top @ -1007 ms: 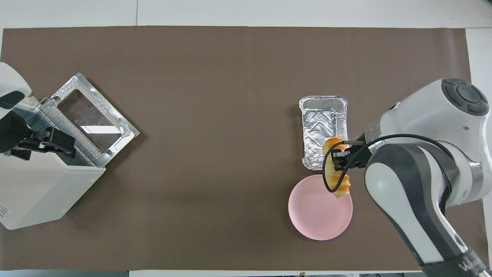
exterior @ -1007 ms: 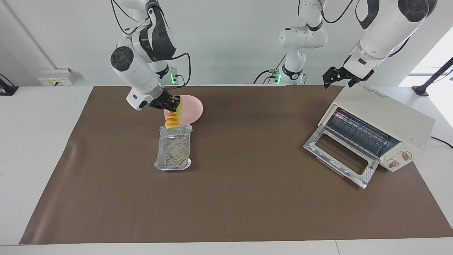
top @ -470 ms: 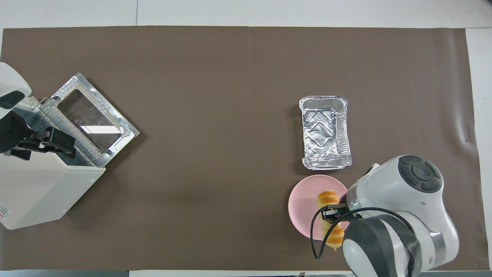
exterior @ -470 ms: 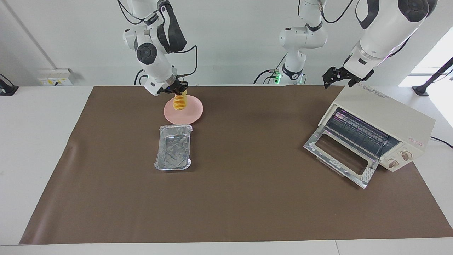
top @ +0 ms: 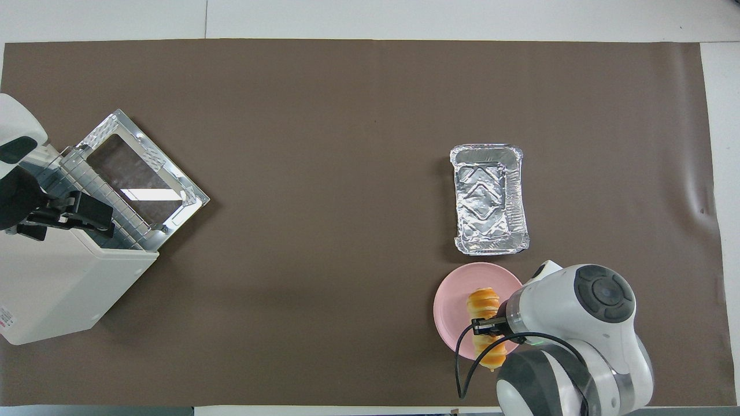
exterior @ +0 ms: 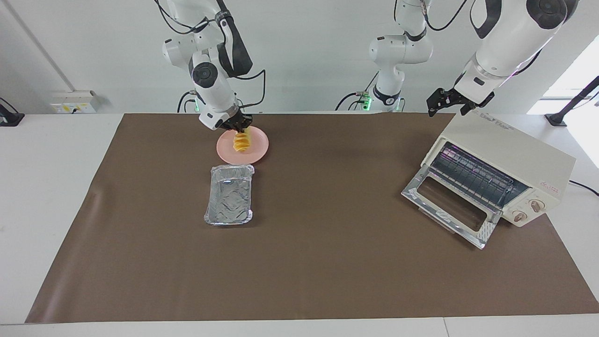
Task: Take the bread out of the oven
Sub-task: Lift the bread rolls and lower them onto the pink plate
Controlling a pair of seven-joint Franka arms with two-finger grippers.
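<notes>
Currently we list 1 bread [exterior: 242, 142], pinched in the right gripper [exterior: 239, 127] over the pink plate [exterior: 258, 152]; left gripper [exterior: 447, 100], fingers spread, over the open oven [exterior: 510, 159].

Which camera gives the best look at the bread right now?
The overhead view: the bread shows nearly full length over the pink plate. The facing view shows it smaller, hanging from the right end effector.
</notes>
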